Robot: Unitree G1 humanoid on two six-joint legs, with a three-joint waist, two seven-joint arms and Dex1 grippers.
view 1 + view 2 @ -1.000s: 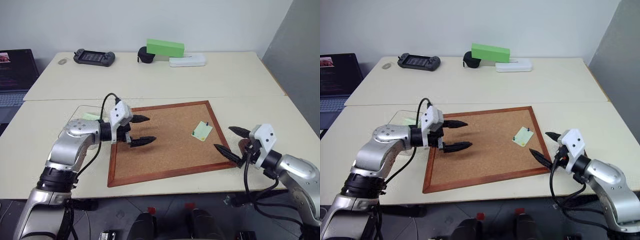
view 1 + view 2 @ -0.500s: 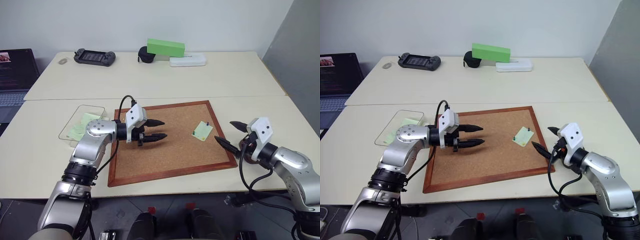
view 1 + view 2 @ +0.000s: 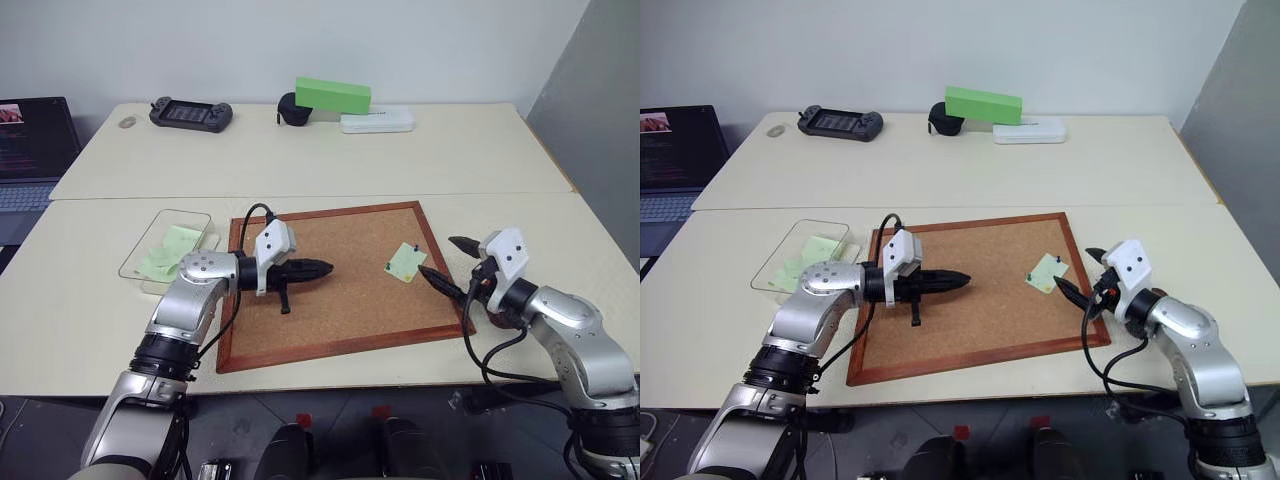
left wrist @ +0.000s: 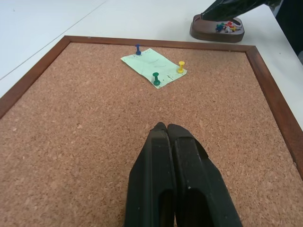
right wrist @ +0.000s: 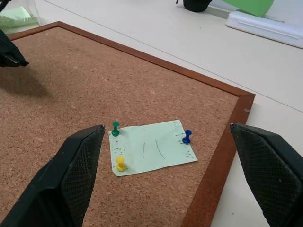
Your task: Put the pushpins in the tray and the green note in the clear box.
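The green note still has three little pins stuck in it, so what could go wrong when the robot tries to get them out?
The pushpins sit close together on the green note, so the open right end effector might pinch the paper or tear it. A freed pin could roll off the corkboard. The tray already holds pins, and the arm might bump it.
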